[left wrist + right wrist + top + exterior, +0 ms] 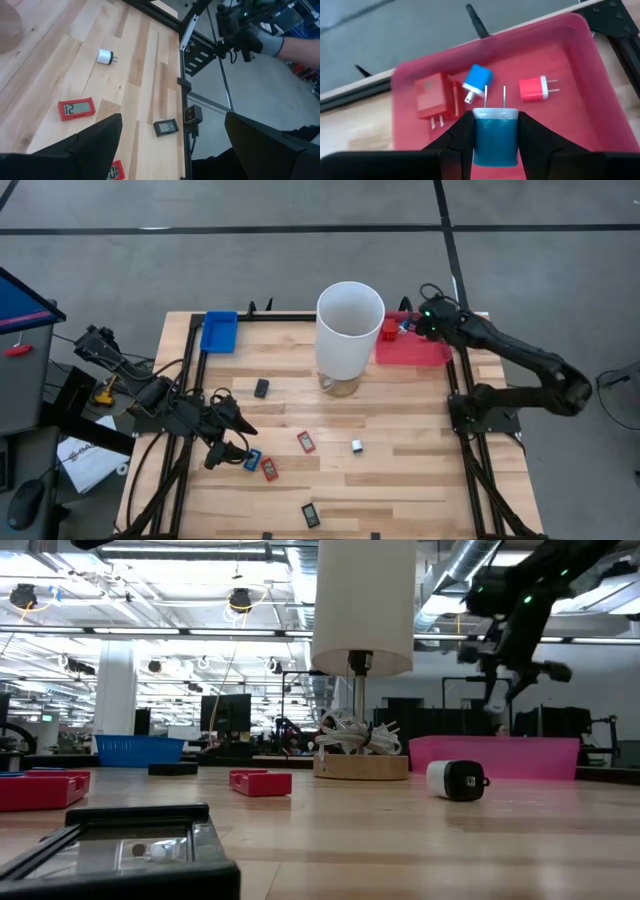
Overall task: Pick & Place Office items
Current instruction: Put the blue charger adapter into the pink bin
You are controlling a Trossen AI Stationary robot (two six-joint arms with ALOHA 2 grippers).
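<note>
While my right gripper (495,137) hangs over the red tray (580,115) at the far right of the tabletop (400,430), its fingers are pinched on a blue plug adapter (494,135), prongs pointing ahead, so that piece is in the air and not yet dropped. Below it I count three pieces already lying in the tray: a red adapter (434,97), a blue-and-white adapter (477,80) right beside it, and a small red-and-white adapter (535,88) a little apart. By my read that side of the sort is well along.

Over on the near left, my left gripper (238,442) sits well above the tabletop with its fingers spread wide and nothing between them. Just beside it are a blue flat piece (251,460) and a red flat piece (269,469), nearly touching each other. Another red flat piece (306,442) lies nearer the middle, a black flat piece (311,515) near the front edge, another black piece (261,388) to the left of the tall white cylinder (350,330), and a small white adapter (356,446) by itself right of centre.

As for the blue tray (219,332) at the far left, I cannot make out anything in it. So I judge six pieces left on the wood, one in hand, three placed: somewhere under halfway, with the flat pieces all outstanding.
</note>
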